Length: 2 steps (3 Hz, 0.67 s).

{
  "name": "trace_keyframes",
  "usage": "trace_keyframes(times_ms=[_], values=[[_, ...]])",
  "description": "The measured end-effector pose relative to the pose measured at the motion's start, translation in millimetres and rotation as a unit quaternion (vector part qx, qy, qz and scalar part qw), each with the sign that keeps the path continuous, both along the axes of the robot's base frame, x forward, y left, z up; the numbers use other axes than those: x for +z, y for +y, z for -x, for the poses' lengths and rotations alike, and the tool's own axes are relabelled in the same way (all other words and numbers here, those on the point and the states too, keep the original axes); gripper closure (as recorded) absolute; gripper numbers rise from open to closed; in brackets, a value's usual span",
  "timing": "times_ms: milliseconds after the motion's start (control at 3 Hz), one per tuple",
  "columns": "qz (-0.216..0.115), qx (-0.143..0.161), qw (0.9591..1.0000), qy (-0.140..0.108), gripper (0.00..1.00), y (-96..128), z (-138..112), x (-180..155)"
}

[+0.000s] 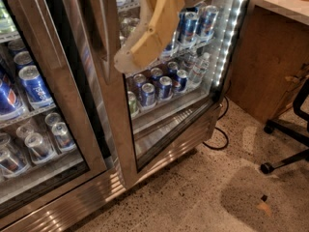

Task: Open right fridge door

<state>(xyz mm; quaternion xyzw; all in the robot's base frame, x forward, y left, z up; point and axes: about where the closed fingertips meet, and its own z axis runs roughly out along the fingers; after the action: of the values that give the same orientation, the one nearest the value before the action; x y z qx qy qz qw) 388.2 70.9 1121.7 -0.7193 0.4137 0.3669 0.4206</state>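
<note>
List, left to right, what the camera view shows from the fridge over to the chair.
Pepsi cans behind the left fridge door → steel frame of the right fridge door → gripper, high in front of that door's glass → LED strip → wooden cabinet → chair base.

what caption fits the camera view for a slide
Robot's end effector in front of the right fridge door, by its steel frame

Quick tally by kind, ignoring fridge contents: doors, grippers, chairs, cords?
Fridge doors: 2, the right fridge door and the left fridge door
Gripper: 1, in front of the right door's upper glass, near its left frame
Office chair: 1
Black cord: 1, on the floor
Total: 5
</note>
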Motion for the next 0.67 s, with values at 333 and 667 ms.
trace_keyframes(times_ms=[333, 667], values=[[0.000, 0.000, 1.0000, 0.000, 0.00, -2.6, -1.4, 0.0], [0.002, -0.004, 1.0000, 0.003, 0.00, -6.1, 7.6, -0.5]])
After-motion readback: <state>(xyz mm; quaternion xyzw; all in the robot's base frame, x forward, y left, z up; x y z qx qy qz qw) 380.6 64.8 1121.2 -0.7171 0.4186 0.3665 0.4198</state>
